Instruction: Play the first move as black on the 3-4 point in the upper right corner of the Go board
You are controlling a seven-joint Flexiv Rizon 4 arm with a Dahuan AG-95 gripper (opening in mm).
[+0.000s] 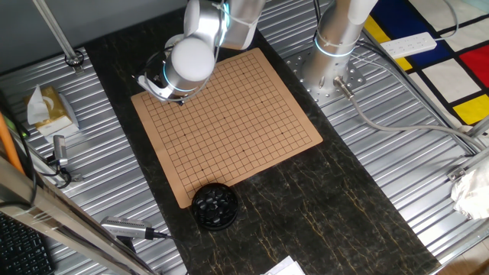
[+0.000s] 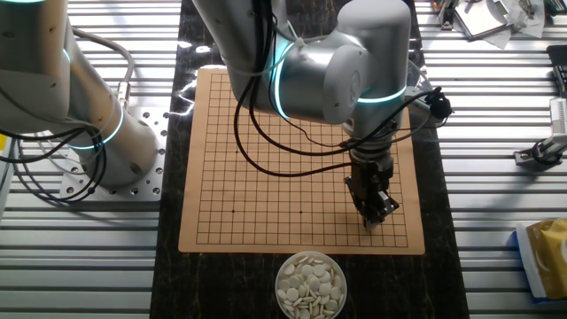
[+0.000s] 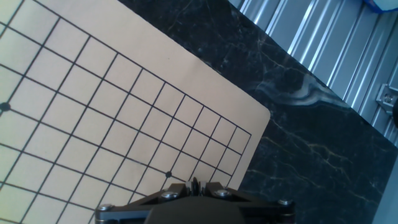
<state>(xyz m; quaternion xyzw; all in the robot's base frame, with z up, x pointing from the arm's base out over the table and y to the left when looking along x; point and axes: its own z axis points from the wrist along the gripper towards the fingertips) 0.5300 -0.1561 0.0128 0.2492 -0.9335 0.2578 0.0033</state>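
We see a ribbed metal table (image 1: 397, 153) with a dark marbled mat (image 1: 328, 198) laid across it, and on the mat the tan Go board (image 2: 266, 159), its grid bare of stones as far as we can make out. The silver arm (image 2: 337, 62) reaches over the board from its base (image 1: 328, 72) beside one edge, and its wrist hangs low over a corner region. The gripper (image 2: 376, 213) points down at the board there, near the corner closest to the bowl of whitish stones (image 2: 310, 285), which sits just off that edge on the mat. A black bowl (image 1: 214, 206) stands off another edge of the board, touching or nearly touching it. In the hand view the fingers (image 3: 205, 186) stand drawn together with almost no gap, just above the grid a few lines in from the board's rounded corner, beside a dotted crossing (image 3: 168, 175). We cannot tell whether a black stone sits between them; none is visible, and the crossing beneath the tips is hidden.
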